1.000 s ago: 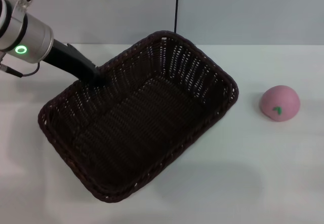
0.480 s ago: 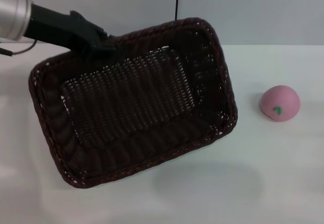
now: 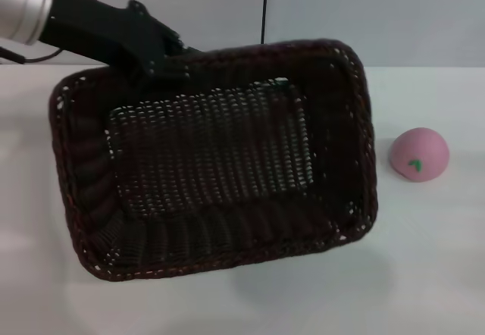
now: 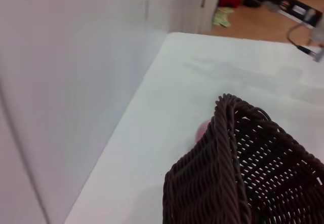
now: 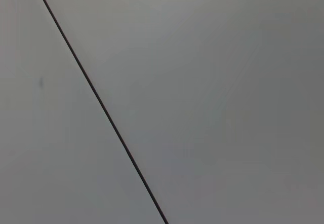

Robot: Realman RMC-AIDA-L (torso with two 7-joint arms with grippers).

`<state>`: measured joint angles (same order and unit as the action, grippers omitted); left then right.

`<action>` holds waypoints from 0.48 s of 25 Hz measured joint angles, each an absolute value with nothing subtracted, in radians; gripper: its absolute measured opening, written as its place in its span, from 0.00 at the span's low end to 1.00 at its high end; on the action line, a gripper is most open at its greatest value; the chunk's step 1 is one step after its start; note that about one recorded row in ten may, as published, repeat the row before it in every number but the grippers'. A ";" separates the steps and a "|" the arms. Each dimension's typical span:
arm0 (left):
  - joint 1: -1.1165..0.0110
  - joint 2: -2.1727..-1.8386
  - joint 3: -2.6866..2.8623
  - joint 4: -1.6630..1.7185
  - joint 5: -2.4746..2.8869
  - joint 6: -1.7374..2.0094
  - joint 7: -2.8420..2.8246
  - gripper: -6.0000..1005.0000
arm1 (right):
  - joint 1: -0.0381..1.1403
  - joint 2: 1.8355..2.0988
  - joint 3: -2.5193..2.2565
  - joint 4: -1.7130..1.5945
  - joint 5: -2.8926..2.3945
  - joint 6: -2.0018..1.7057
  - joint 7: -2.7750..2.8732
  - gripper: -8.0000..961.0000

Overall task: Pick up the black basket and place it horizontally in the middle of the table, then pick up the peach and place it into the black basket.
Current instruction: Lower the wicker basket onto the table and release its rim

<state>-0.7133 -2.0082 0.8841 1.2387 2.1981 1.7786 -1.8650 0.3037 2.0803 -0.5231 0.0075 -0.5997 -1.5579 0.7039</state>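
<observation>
The black basket (image 3: 212, 161) is held up off the white table (image 3: 424, 259), tilted toward me, its long side lying left to right. My left gripper (image 3: 163, 62) is shut on the basket's far rim near its left end. The left wrist view shows the basket's braided rim (image 4: 228, 173) close up, with a sliver of the peach (image 4: 202, 129) behind it. The pink peach (image 3: 419, 154) with its green leaf mark rests on the table to the right of the basket. My right gripper is out of view.
A grey wall (image 3: 341, 9) with a thin dark vertical line stands behind the table. The right wrist view shows only grey wall (image 5: 202, 107). The table's far edge and a room floor (image 4: 253, 24) show in the left wrist view.
My left gripper has lifted the basket off the table, turned it from diagonal to nearly horizontal and carried it to the right. The peach has not moved.
</observation>
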 joint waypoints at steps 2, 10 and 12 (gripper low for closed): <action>-0.741 -2.021 0.914 1.226 2.220 1.777 -1.808 0.21 | 0.304 2.081 -0.523 0.015 -0.600 -1.560 0.704 0.50; -0.818 -2.054 0.950 1.130 2.300 1.757 -1.718 0.21 | 0.294 2.081 -0.523 0.023 -0.601 -1.566 0.704 0.50; -0.833 -2.057 0.951 1.111 2.302 1.752 -1.705 0.21 | 0.294 2.082 -0.523 0.027 -0.603 -1.566 0.704 0.50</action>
